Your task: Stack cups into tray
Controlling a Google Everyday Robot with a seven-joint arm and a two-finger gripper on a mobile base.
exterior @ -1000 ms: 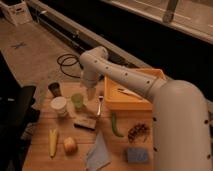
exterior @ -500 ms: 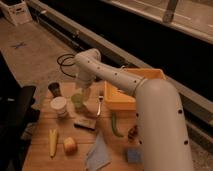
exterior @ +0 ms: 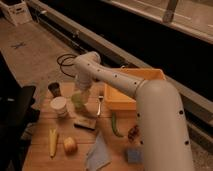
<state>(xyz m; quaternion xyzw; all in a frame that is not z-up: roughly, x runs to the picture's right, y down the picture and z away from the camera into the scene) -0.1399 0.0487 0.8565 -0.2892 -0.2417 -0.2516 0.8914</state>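
One arm point(exterior: 107, 75) angles down, jaws at green cup point(exterior: 78, 100).

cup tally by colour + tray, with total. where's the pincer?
White cup: 1
Green cup: 1
Dark brown cup: 1
Orange tray: 1
Total: 4 (3 cups, 1 tray); all the cups stand left of the tray.
Pincer: open, down at the green cup.
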